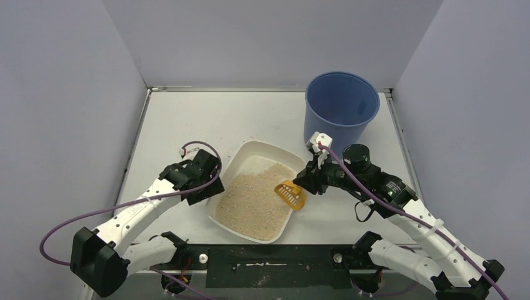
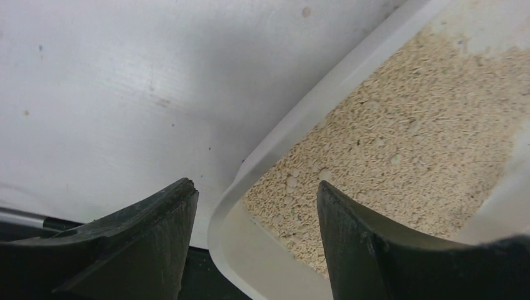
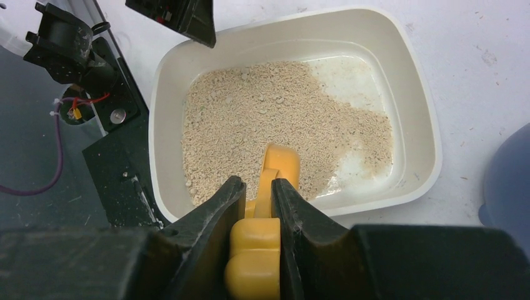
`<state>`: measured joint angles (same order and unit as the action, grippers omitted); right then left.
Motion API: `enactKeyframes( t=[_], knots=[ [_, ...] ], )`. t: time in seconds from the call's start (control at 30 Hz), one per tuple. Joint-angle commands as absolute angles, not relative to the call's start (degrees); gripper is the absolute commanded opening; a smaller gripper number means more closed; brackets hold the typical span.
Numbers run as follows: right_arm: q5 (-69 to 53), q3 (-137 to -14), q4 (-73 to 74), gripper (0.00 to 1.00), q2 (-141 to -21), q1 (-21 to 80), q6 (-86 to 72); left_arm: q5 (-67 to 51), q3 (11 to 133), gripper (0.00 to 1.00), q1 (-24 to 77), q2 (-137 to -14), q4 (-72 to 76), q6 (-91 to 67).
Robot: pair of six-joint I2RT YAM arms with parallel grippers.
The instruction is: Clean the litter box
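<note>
Two arms flank the litter box (image 1: pixel 257 162) in the top view. It lies slantwise on the table (image 1: pixel 187 125), near the front edge and close to the bucket (image 1: pixel 342 109). The left gripper (image 1: pixel 211 190) is at its near-left rim. The right gripper (image 1: pixel 304 181) comes in over the right rim with the scoop (image 1: pixel 290 195), whose head is over the litter (image 1: pixel 256 203).

The left wrist view shows the left jaws spread wide, one outside the wall and one over the litter, with the rounded corner rim between them. They grip nothing.

In the right wrist view the right jaws are clamped on the scoop's handle. The scoop's head is held well above the litter. The litter is piled at the near end, leaving the far floor bare.

The box looks like a thin, light plastic shell with smooth walls, so it would likely slide on the table under a scoop's push. The loose litter adds weight at the near end and will shift if the box tilts. The rolled rim at the corner is probably the stiffest place to pinch it.
</note>
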<state>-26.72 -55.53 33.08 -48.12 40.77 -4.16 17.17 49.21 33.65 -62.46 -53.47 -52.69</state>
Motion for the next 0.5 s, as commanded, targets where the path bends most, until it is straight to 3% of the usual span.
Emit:
enactKeyframes(
  t=[0.0, 0.17, 0.23, 0.4, 0.47],
  knots=[
    [-27.94, -55.9, 29.8, 0.02, -46.56, 40.28, -3.43, 15.01, 46.23, 0.67, 33.4, -62.24, -58.84, -61.87],
    [-27.69, -55.74, 29.79, 0.02, -45.97, 40.17, -3.55, 11.29, 41.86, 0.66, 33.49, -61.86, -57.25, -64.07],
    [-27.53, -55.57, 29.79, 0.02, -45.71, 40.17, -3.6, 9.98, 40.82, 0.62, 33.49, -61.75, -55.85, -64.03],
    [-27.18, -54.81, 29.54, 0.03, -44.99, 40.08, -3.88, 6.48, 39.08, 0.39, 33.65, -62.51, -52.09, -62.21],
    [-27.04, -54.49, 29.19, 0.03, -44.66, 40.12, -4.03, 5.65, 38.38, 0.23, 33.66, -62.9, -50.89, -61.86]
  ],
)
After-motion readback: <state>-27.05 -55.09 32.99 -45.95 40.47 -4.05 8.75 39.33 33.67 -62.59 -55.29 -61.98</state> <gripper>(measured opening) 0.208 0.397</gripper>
